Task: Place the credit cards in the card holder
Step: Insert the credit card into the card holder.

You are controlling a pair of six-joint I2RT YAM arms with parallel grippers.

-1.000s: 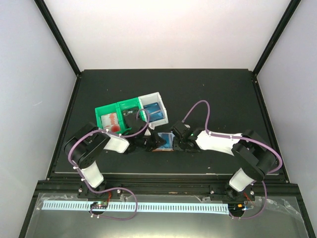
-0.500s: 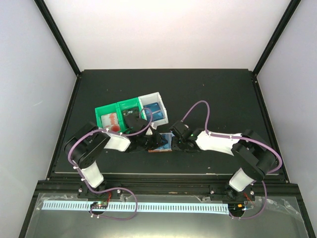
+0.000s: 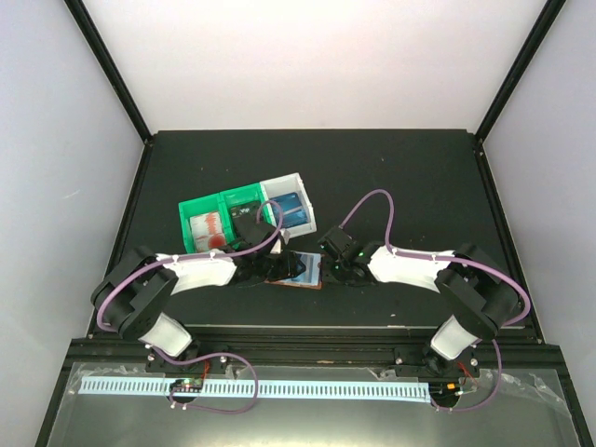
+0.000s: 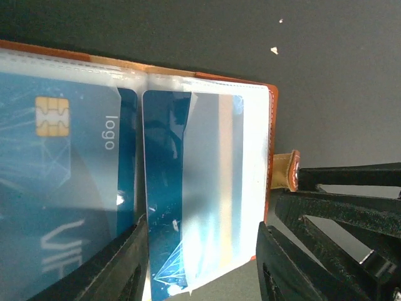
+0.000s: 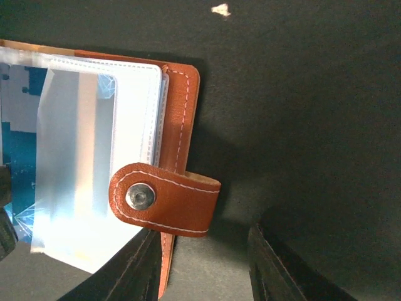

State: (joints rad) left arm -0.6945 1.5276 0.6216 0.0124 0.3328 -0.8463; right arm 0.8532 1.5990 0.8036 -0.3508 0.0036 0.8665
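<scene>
The reddish-brown card holder (image 3: 306, 272) lies open on the black table between my two grippers. In the left wrist view its clear pockets hold a blue card with a gold chip (image 4: 62, 188) and a second blue card (image 4: 161, 188) sitting partly in the right-hand pocket. My left gripper (image 4: 202, 266) is open, its fingers astride that page and card. My right gripper (image 5: 203, 269) is open just off the holder's leather edge (image 5: 182, 125), with the snap tab (image 5: 164, 200) folded over right above its jaws. Both grippers (image 3: 277, 268) (image 3: 331, 268) hover low at the holder.
Three joined bins stand behind the holder: a green one (image 3: 191, 223) with red-and-white cards, a green one (image 3: 244, 196) with black cards, and a white one (image 3: 300, 200) with a blue card. Purple cables arc over both arms.
The left arm's elbow has swung out to the left and down while its gripper stays at the holder. The right gripper has edged slightly left, closer to the holder.
</scene>
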